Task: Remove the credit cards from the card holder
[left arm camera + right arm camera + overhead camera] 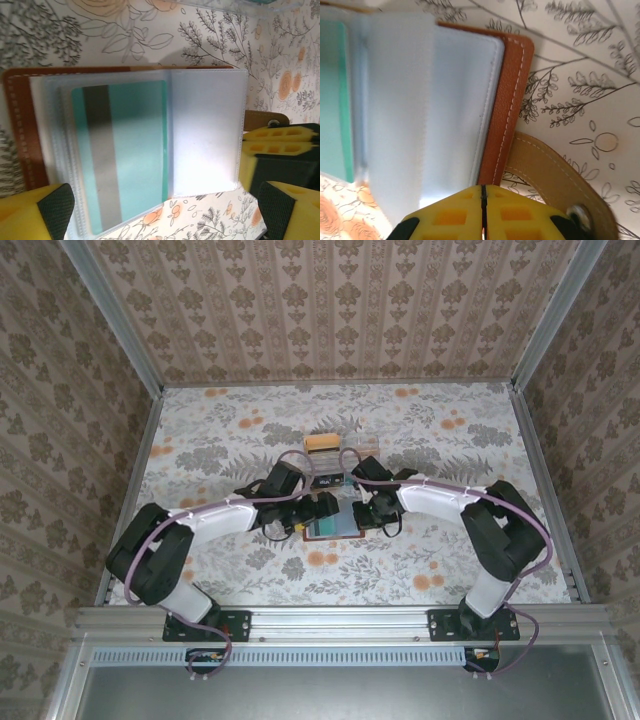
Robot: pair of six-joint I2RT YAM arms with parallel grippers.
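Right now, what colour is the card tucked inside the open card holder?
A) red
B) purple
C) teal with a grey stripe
C: the card in the clear sleeve of the card holder is teal, with a grey stripe running along it.

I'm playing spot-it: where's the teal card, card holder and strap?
teal card (136, 150), left wrist view, plain face.
card holder (510, 100), right wrist view, stitched brown edge.
strap (555, 176), right wrist view, tan middle.
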